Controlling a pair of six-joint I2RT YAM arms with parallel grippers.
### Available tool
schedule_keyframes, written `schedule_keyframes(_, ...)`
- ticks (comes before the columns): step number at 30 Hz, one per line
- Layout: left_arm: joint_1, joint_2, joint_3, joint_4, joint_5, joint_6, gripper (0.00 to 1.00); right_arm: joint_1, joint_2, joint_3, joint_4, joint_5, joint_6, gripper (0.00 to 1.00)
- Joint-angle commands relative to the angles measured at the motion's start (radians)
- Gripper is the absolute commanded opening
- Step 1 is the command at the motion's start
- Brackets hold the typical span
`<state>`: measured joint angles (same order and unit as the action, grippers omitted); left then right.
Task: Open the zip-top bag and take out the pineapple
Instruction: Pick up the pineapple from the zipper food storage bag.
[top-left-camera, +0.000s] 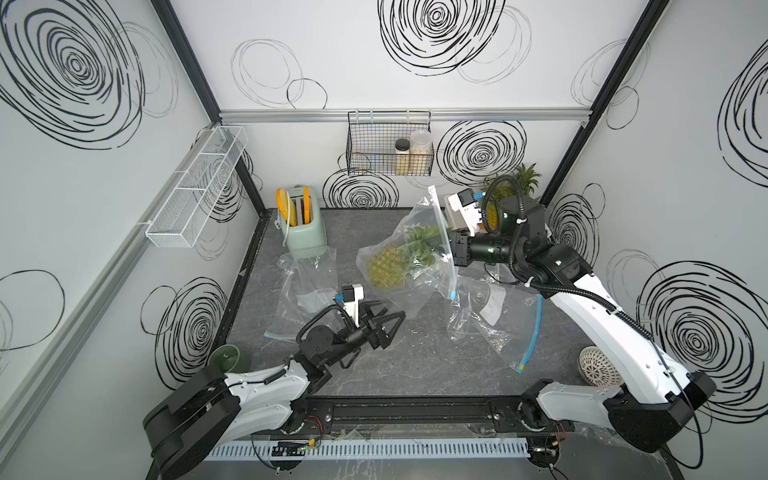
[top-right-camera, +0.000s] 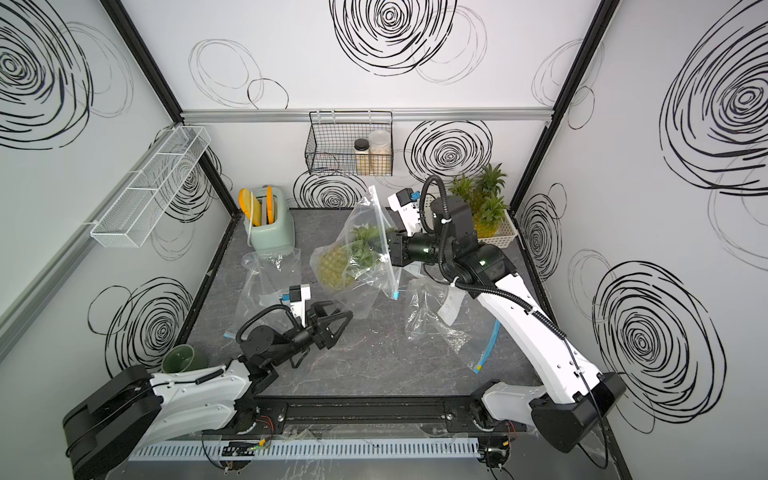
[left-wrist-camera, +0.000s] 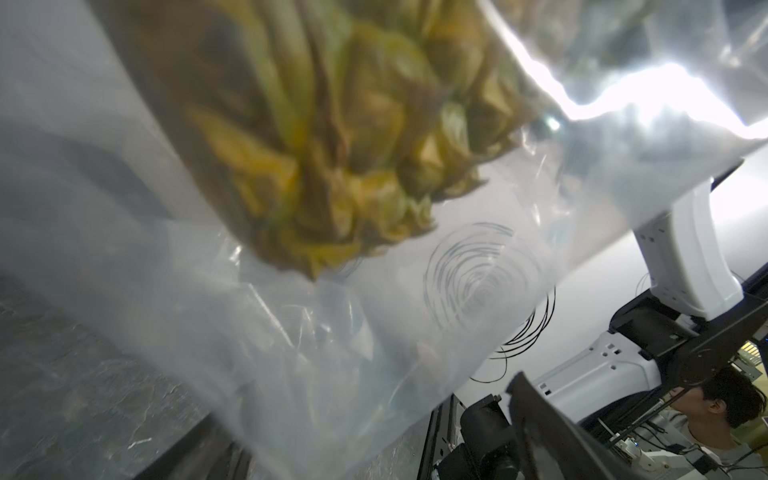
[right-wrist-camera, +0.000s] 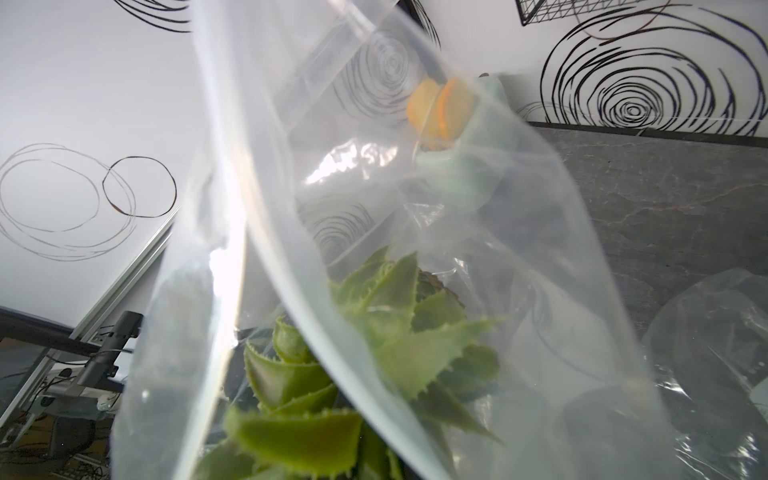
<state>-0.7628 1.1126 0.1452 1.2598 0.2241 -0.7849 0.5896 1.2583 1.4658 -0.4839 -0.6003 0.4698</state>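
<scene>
Dark marbled table, white walls with black scribbled rings. Right arm reaches in toward the middle, forearm raised. The right gripper is pinched narrow on the zip edge of the bag, holding it up; its fingertips are hidden behind plastic. Left arm low, left gripper spread wide and empty by the bag's hanging corner; contact unclear. Pineapple sits inside the bag, tilted, yellow-green body low, leaves toward the right gripper. It is blurred in the left wrist view. Blue slider at the zip's lower end.
</scene>
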Motion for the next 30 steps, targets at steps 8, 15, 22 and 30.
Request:
schedule_keyframes(8, 0.060, 0.114, 0.069, 0.251, 0.027, -0.033, 0.52, 0.046, -0.017, 0.060, 0.114, 0.009, 0.024, 0.00)
schedule_keyframes(15, 0.062, -0.005, 0.164, -0.253, -0.109, 0.160, 0.00, 0.008, -0.041, 0.065, 0.077, 0.022, 0.005, 0.00)
schedule_keyframes(22, 0.161, -0.062, 0.260, -0.765, -0.327, 0.297, 0.00, -0.064, -0.087, 0.083, 0.015, 0.021, -0.024, 0.00)
schedule_keyframes(30, 0.272, -0.032, 0.307, -0.857, -0.431, 0.354, 0.00, -0.101, -0.129, 0.064, -0.022, 0.004, -0.033, 0.00)
